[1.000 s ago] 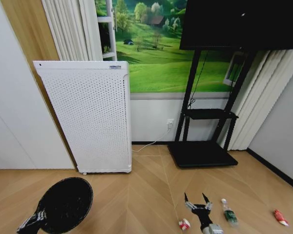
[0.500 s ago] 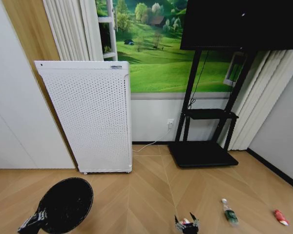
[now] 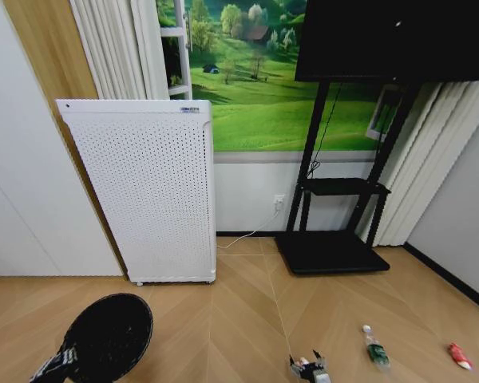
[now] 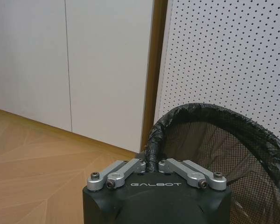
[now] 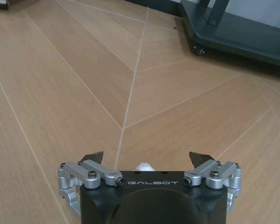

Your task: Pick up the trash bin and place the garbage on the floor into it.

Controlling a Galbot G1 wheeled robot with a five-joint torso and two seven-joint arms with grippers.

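Note:
The black mesh trash bin [image 3: 108, 335] hangs tilted at the lower left, its mouth facing me. My left gripper [image 3: 60, 359] is shut on its rim, and the left wrist view shows the fingers [image 4: 130, 167] clamped on the bagged rim of the trash bin [image 4: 210, 149]. My right gripper [image 3: 306, 367] is low over the floor at the bottom centre, open. In the right wrist view a white bit of the red-and-white scrap [image 5: 143, 166] lies between the spread tips of the right gripper [image 5: 147, 157]. The green-labelled bottle [image 3: 375, 349] and the red wrapper [image 3: 459, 356] lie on the floor to the right.
A white perforated panel [image 3: 144, 191] leans on the wall behind the bin. A black TV stand base [image 3: 331, 251] sits on the floor beyond the garbage, its near corner [image 5: 242, 32] ahead of the right gripper. A white cable [image 3: 251, 235] runs along the wall. Open wooden floor lies between.
The right gripper has dropped and shifted left, from beside the red-and-white scrap to straddling it. The bin and left gripper have barely moved.

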